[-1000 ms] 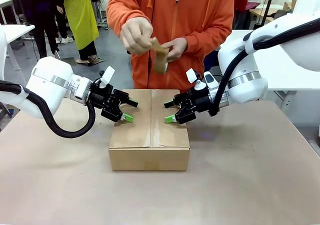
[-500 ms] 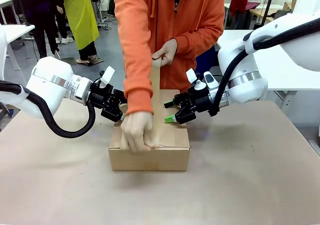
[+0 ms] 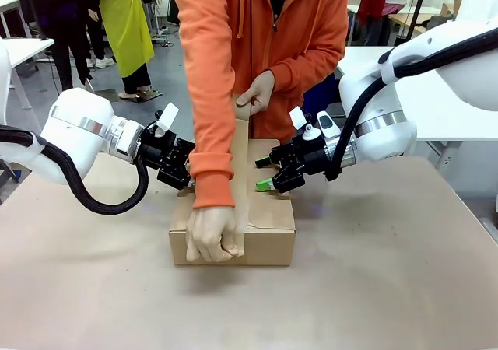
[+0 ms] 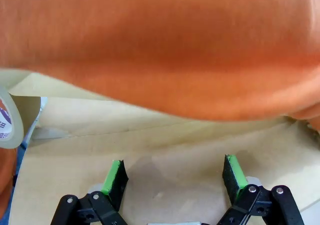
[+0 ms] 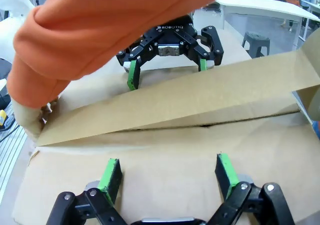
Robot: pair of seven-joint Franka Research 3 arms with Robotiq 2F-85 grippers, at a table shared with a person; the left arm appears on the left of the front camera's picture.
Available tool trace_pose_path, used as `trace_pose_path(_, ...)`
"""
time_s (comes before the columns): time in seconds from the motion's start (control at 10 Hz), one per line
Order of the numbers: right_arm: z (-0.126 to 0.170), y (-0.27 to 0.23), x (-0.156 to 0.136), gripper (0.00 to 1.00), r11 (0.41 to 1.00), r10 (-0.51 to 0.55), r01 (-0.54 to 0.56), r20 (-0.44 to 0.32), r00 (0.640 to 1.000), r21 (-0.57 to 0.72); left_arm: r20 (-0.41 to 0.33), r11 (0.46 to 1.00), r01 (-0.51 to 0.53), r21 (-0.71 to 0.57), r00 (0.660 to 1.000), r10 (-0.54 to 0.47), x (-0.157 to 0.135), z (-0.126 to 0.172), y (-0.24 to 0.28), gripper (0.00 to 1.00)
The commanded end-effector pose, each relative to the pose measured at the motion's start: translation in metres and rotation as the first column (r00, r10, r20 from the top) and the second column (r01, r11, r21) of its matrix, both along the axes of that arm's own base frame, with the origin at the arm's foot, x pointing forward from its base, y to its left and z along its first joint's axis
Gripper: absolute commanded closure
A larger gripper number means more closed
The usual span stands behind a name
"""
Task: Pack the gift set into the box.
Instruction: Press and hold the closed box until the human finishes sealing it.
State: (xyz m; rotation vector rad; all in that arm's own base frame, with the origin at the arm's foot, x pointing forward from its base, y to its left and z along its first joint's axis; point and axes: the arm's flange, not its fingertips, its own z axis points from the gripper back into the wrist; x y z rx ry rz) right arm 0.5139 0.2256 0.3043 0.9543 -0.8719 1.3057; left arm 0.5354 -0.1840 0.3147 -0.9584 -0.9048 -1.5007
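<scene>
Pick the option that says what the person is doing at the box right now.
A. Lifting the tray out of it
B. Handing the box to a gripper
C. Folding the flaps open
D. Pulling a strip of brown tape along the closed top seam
D: the box has its flaps shut, and the person's hand presses the tape over its near edge while the other hand holds the roll up.

The front view looks across the bench (image 3: 389,288) at the person (image 3: 264,47), the box (image 3: 268,237) mid-frame. Each wrist view sits close over the box top, facing the other; the right one shows the left hand (image 5: 167,67).
</scene>
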Motion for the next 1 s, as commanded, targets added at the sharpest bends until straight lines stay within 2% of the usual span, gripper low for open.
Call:
trace_pose_path(0.0,-0.0027,-0.0008,-0.0004,0.0,1.0,-0.005,0.005,0.001,1.0,-0.003,0.001,1.0,0.002,0.002,1.0,-0.002,-0.0009,-0.0012,-0.0012,0.0)
trace_pose_path(0.9,-0.0027,-0.0008,-0.0004,0.0,1.0,-0.005,0.005,0.001,1.0,-0.003,0.001,1.0,0.002,0.002,1.0,-0.002,-0.0009,-0.0012,-0.0012,0.0)
